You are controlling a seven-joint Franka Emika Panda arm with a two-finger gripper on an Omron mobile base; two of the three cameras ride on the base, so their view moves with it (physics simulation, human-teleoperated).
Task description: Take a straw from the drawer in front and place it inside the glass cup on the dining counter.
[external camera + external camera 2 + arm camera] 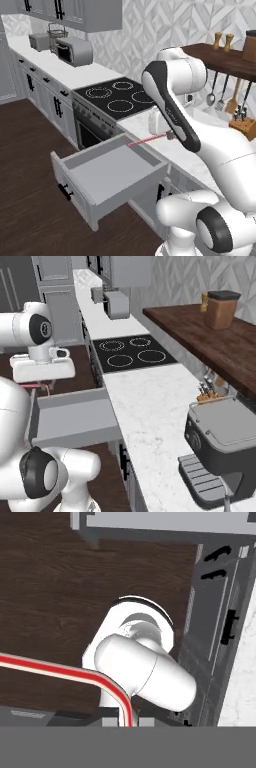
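The thin red straw (147, 140) is pinched in my gripper (168, 134), which is shut on one end of it. It sticks out roughly level towards the left, above the back of the drawer. The drawer (107, 172) is a wide light-grey box, pulled fully out, with its black bar handle (65, 191) on the front panel. In the right base view my white hand hangs over the drawer (75, 418), and bits of the straw (37, 387) show below it at the gripper (42, 387). The hand view has the straw (60, 672) running from the left edge down into the gripper (129, 722). The glass cup and the dining counter are out of view.
A black cooktop (117, 97) sits in the marble top behind the drawer, with an oven front below. A toaster oven (74, 51) stands further back. A wooden shelf (210, 341) overhangs the counter, and a dark coffee machine (225, 451) and a knife block (245, 125) stand under it. Dark wood floor (30, 165) lies left of the drawer.
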